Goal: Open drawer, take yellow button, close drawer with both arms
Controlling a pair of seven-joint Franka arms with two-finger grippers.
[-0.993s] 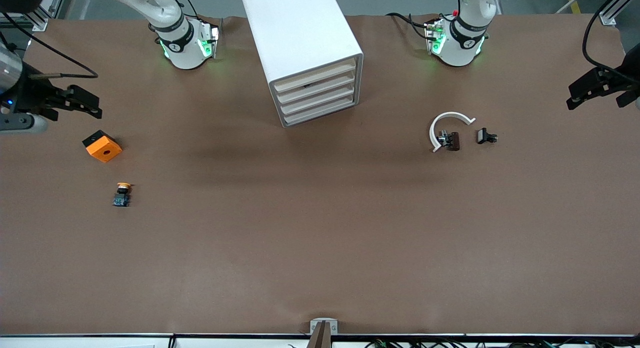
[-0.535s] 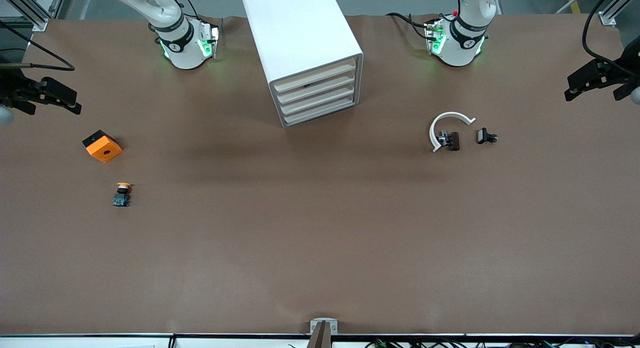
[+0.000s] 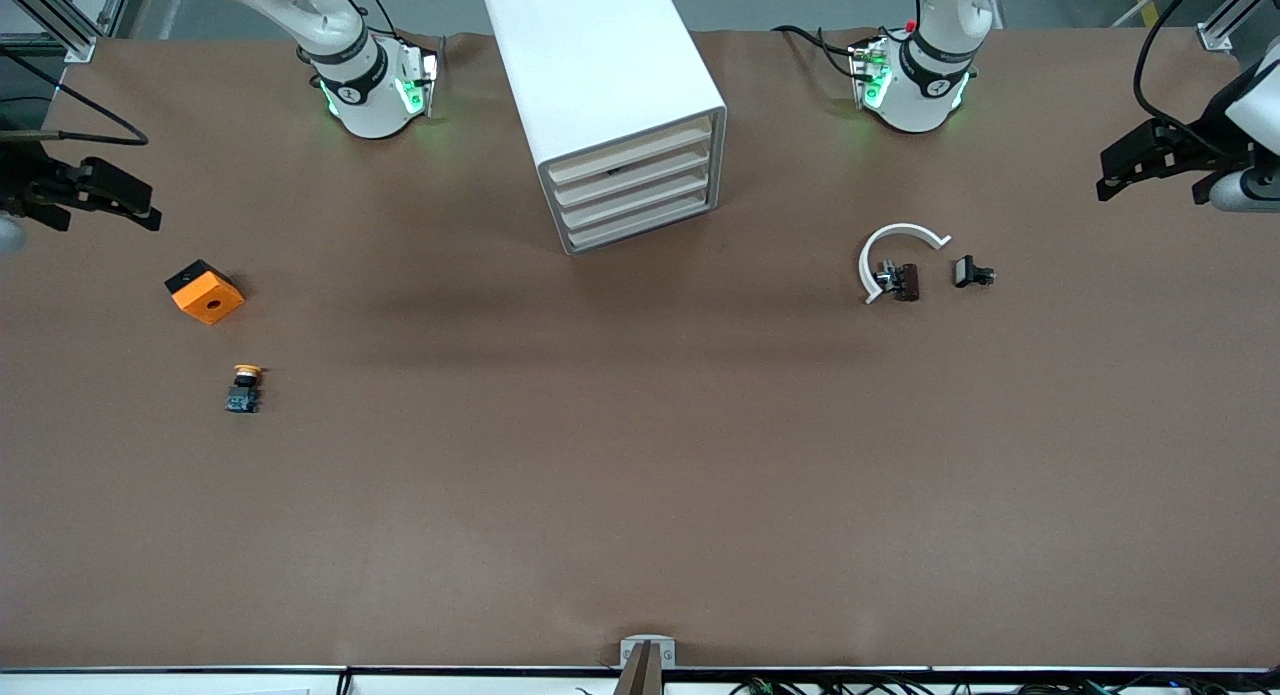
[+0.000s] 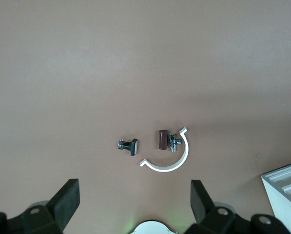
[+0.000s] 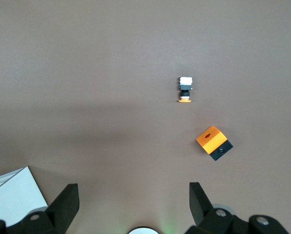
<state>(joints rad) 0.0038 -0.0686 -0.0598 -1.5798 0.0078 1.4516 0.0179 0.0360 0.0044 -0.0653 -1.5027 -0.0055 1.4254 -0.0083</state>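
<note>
The left gripper (image 3: 1112,175) hung in the air over the left arm's end of the brown table (image 3: 640,495), its 2 fingers (image 4: 67,200) spread wide apart with nothing between them. Below it, toward the table's middle, lay a white curved piece (image 3: 893,247) with a small brown part (image 3: 905,281) touching its inner side, and a small black clip (image 3: 970,273) just beside them, on the side toward this gripper. The right gripper (image 3: 135,205) hung over the right arm's end of the table, its 2 fingers (image 5: 65,204) likewise wide apart and holding nothing. The orange block (image 3: 205,292) sat on the table near this gripper, and the button (image 3: 243,388) lay on its side well apart from the gripper, nearer to the front camera than the block. The white drawer cabinet (image 3: 610,105) stood between the 2 arm bases, well apart from both grippers, with all 4 of its drawers (image 3: 632,197) pushed in.
</note>
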